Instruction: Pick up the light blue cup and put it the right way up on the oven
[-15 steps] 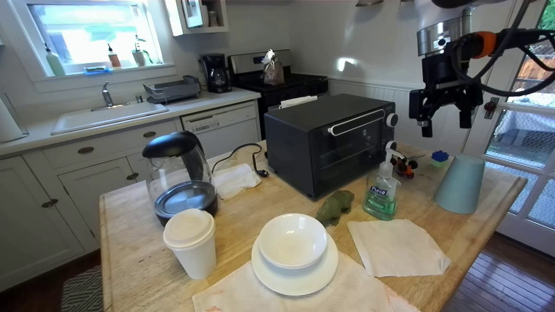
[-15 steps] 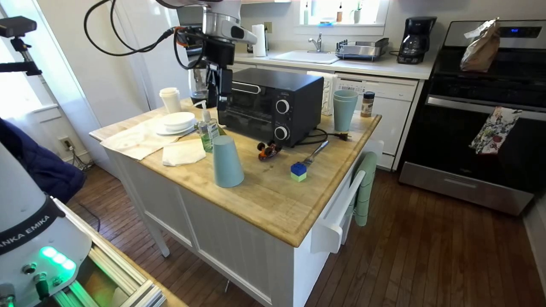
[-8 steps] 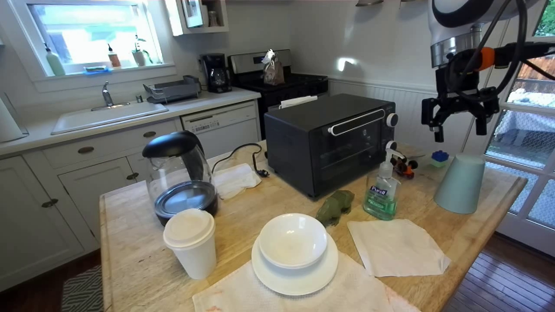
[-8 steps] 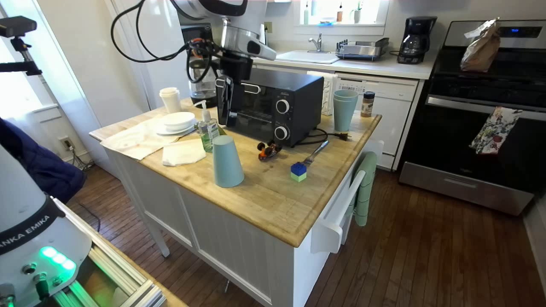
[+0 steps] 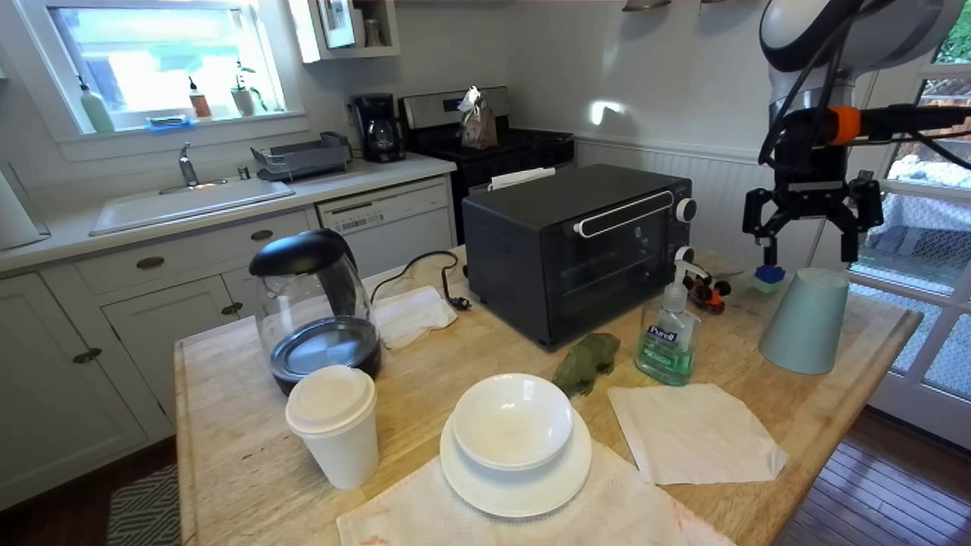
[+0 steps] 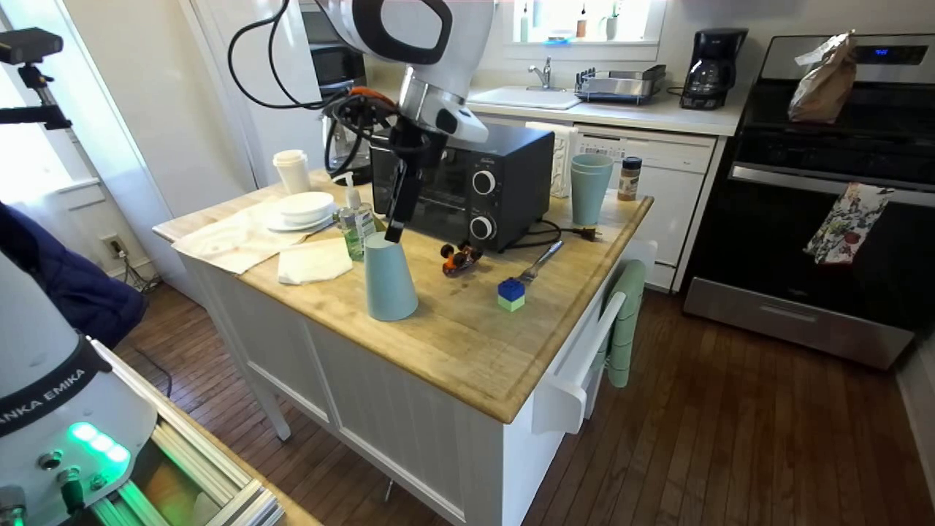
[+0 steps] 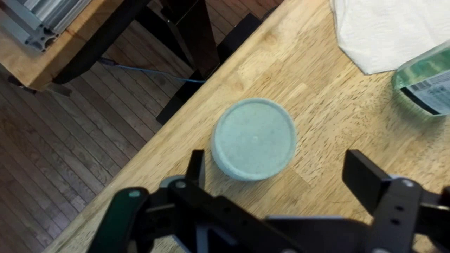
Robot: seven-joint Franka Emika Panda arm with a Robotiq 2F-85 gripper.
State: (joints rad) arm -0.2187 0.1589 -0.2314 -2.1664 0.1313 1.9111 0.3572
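Light blue cup (image 5: 806, 326) stands upside down, the arm (image 6: 449, 77) angled down near it, end effector (image 5: 809, 258) spread wide.

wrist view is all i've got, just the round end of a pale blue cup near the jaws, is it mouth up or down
Observer: Mouth down: in both exterior views the light blue cup widens toward the tabletop.
Operator: any lookalikes around
Observer: Yes, in an exterior view a stack of similar cups stands upright beside the oven.
Operator: is that open or shut
Observer: It looks shut; in an exterior view the glass door stands flush with the front.
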